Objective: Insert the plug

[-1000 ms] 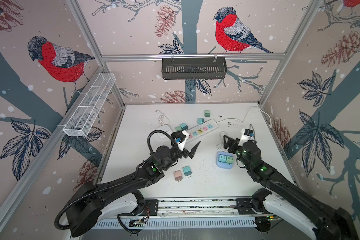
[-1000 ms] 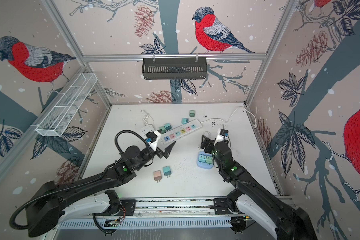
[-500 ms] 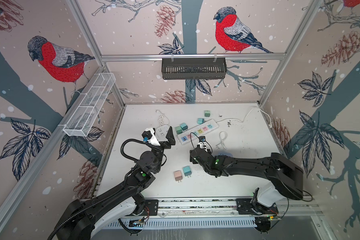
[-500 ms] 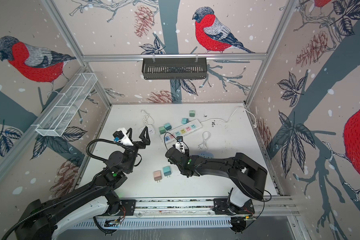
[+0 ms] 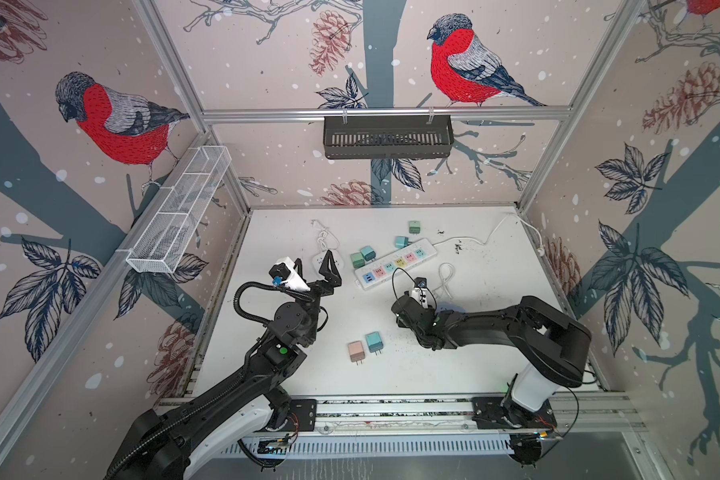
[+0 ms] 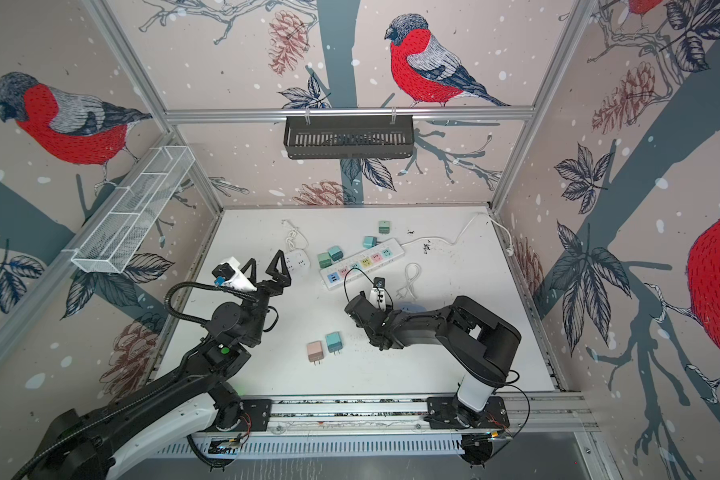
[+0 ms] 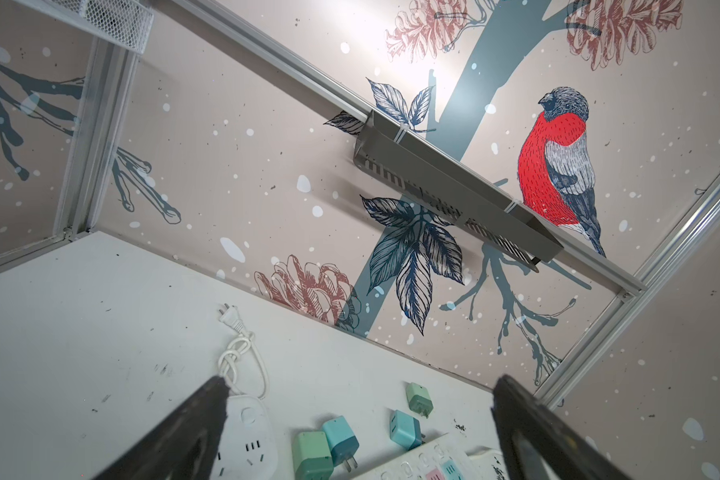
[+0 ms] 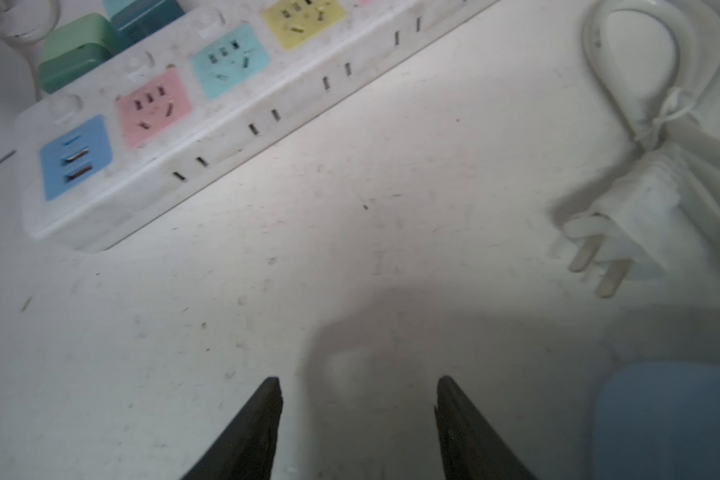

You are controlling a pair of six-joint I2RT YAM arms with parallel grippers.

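A white power strip [image 5: 395,264] [image 6: 360,264] with coloured sockets lies slanted mid-table. The right wrist view shows its blue, pink, teal and yellow sockets [image 8: 225,104]. A white corded plug [image 8: 624,237] [image 6: 402,293] lies loose to one side of my right gripper [image 8: 358,382], which is low over bare table, jaws apart, nothing between them. In both top views the right arm [image 5: 474,324] reaches left across the middle and hides its fingers. My left gripper [image 5: 314,270] [image 6: 265,272] hangs wide open and empty left of the strip, above a small white socket block [image 7: 246,440].
Green and teal adapters [image 5: 362,257] sit at the strip's left end, with two more [image 5: 406,235] behind it. A pink adapter [image 5: 356,350] and a teal one [image 5: 373,341] lie near the front. A blue block [image 8: 674,415] sits beside the right gripper. Cords trail towards the back.
The left gripper has drawn back left from over the strip. The right arm has swung left and dropped low near the strip's front, its jaws narrowing. The left gripper has moved little over the last half second.
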